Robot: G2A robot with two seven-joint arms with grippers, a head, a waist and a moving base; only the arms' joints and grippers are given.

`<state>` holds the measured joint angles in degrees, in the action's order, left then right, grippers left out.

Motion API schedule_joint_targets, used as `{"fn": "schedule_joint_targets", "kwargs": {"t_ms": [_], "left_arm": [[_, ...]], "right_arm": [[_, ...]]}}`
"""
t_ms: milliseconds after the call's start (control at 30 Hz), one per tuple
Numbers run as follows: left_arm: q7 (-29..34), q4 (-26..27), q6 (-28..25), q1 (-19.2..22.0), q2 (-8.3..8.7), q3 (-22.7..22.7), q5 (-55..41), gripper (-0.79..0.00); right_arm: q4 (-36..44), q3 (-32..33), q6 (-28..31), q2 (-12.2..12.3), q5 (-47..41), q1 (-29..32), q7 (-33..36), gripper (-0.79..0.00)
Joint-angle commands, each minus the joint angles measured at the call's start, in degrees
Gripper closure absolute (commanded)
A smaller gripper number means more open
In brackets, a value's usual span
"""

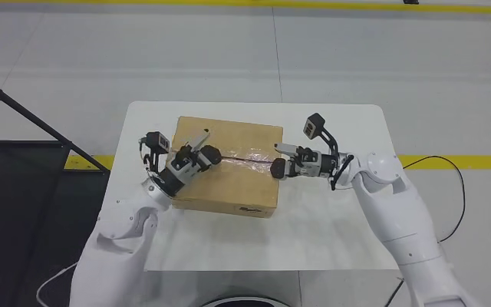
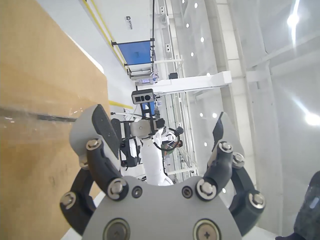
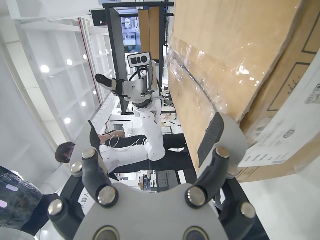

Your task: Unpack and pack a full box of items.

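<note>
Cardboard box (image 1: 225,165) sits closed on white table (image 1: 330,230), clear tape (image 1: 245,150) over its top seam. Left gripper (image 1: 205,147) is above the box's left end, jaws spread wide, holding nothing. Right gripper (image 1: 280,159) is at the box's right edge by the seam end, also wide open and empty; one finger (image 3: 212,136) seems to touch the top edge.

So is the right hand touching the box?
Cannot tell. Right wrist view: one finger of the right hand overlaps the box edge; neither contact nor gap is plain.
</note>
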<state>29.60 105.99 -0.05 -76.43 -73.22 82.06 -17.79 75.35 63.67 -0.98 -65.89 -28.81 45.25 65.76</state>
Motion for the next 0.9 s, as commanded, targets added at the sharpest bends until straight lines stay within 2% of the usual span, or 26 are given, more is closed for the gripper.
{"fn": "schedule_joint_targets", "kwargs": {"t_ms": [0, 200, 333, 600, 867], "left_arm": [[-1.5, -0.8, 0.8, 1.4, -0.17, -2.6, 2.4, -0.785], [-6.7, -2.8, 3.3, 4.1, -0.66, -7.7, 8.9, -0.785], [-9.0, -3.1, 4.2, 4.5, -0.75, -8.9, 11.9, -0.785], [-11.2, -2.3, 5.0, 3.5, -0.51, -7.0, 13.6, -0.785], [-11.6, -1.9, 5.4, 1.5, 0.02, -2.6, 13.3, -0.785]], "right_arm": [[0.1, 0.1, 0.1, 0.0, -0.1, 0.1, 0.1, -0.785], [0.0, 0.1, 0.4, 0.1, -0.3, 0.3, 0.7, -0.785], [-0.2, 0.1, 0.7, 0.1, -0.4, 0.2, 1.0, -0.785], [-1.1, -0.7, 1.2, -0.1, -0.9, -0.5, 1.7, -0.785], [-2.5, -1.4, 1.5, -0.3, -1.2, -1.5, 1.9, -0.785]]}}
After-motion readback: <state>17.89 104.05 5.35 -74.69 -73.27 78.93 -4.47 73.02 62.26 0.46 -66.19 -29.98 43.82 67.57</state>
